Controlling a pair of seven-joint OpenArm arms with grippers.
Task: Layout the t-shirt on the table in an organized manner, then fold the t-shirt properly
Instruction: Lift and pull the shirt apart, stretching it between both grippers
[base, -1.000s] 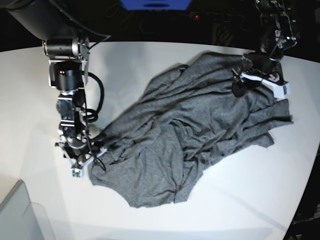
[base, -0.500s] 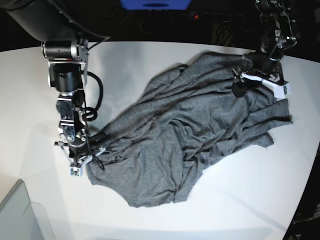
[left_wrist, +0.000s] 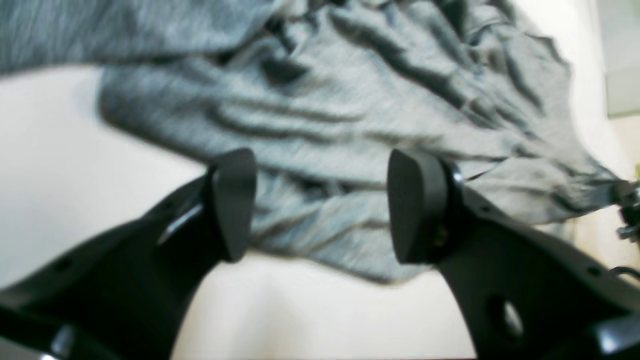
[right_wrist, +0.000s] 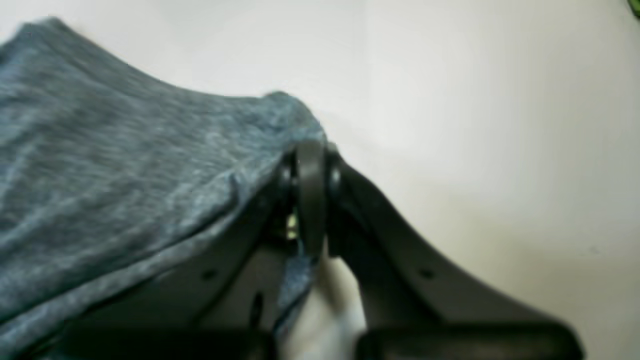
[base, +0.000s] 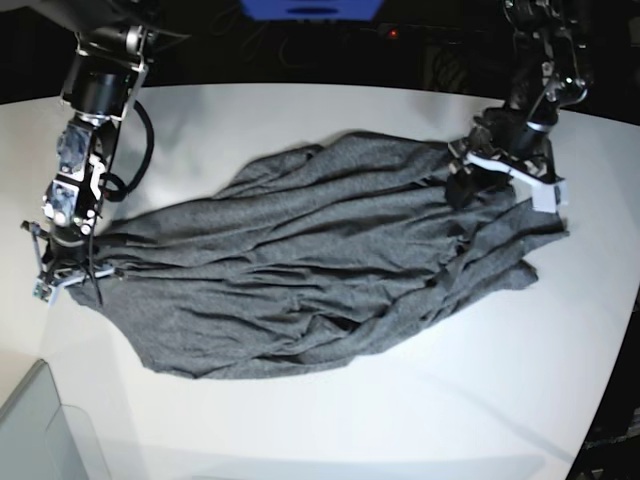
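One wrinkled dark-grey t-shirt

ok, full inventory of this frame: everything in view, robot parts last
t-shirt: one, heather dark grey, wrinkled, stretched across the middle of the table between the two arms
table: one, white, curved edge, under everything
bin corner: one, translucent grey, bottom-left corner of the base view
blue object: one, blue, past the table's far edge at top centre, mostly cut off
right gripper: one, black, at the left in the base view, shut on an edge of the t-shirt
left gripper: one, black, at the right in the base view, jaws apart over the t-shirt's edge, nothing between the pads
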